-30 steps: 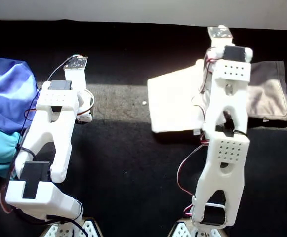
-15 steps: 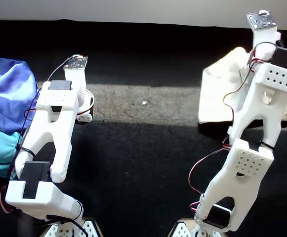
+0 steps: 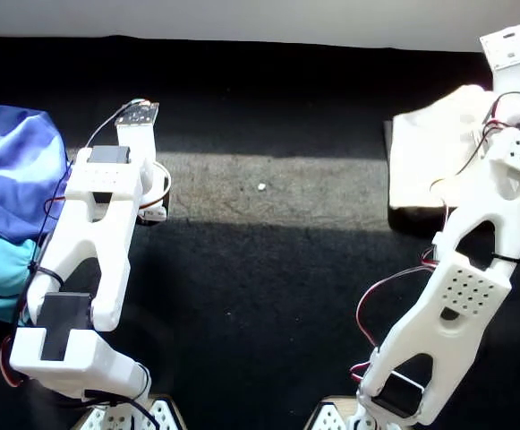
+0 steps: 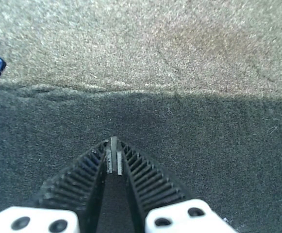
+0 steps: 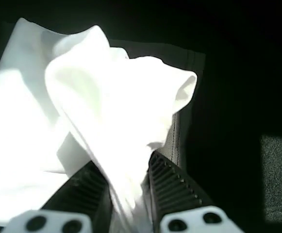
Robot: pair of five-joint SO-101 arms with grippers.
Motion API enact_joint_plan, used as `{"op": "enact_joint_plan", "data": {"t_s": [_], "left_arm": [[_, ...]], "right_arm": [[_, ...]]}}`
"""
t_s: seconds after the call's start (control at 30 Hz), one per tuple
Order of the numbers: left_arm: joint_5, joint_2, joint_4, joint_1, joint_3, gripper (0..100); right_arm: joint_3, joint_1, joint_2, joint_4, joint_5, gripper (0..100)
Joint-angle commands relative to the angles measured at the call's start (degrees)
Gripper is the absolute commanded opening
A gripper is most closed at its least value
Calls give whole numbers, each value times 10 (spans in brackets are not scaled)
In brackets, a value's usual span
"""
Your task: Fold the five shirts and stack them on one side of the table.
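A white shirt point(image 5: 107, 97) is clamped in the right gripper point(image 5: 128, 170); near the blue shirt pile point(image 3: 13, 161), the left gripper point(image 4: 113, 148) is seen with its fingers together.

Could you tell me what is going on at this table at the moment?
Two robot arms are working on a shirt-folding job. The right gripper is shut on a white shirt, holding a bunched fold of it at the far right side of the table. The left gripper is shut on nothing and hangs over bare table. A heap of blue and teal shirts lies unfolded at the left edge.
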Motion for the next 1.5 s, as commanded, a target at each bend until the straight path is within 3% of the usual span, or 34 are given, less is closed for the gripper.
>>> {"op": "enact_joint_plan", "data": {"t_s": [0.0, 0.37, 0.6, 1.13, 1.37, 1.47], "left_arm": [[1, -19, -4, -6, -7, 10], [1, -19, -2, -7, -7, 10], [1, -19, -2, -7, -7, 10], [1, -19, -1, -7, -7, 10], [1, -24, 2, -32, -21, 10], [1, -59, 53, -73, -58, 10]], "right_arm": [[-28, 4, 14, -37, 9, 6], [-22, 3, 24, -124, 9, 13], [-22, 12, 24, -124, 5, 149], [-22, 16, 23, -127, 3, 151], [-39, 18, 11, -95, -135, 149], [-80, 16, -12, -29, -198, 149]]}}
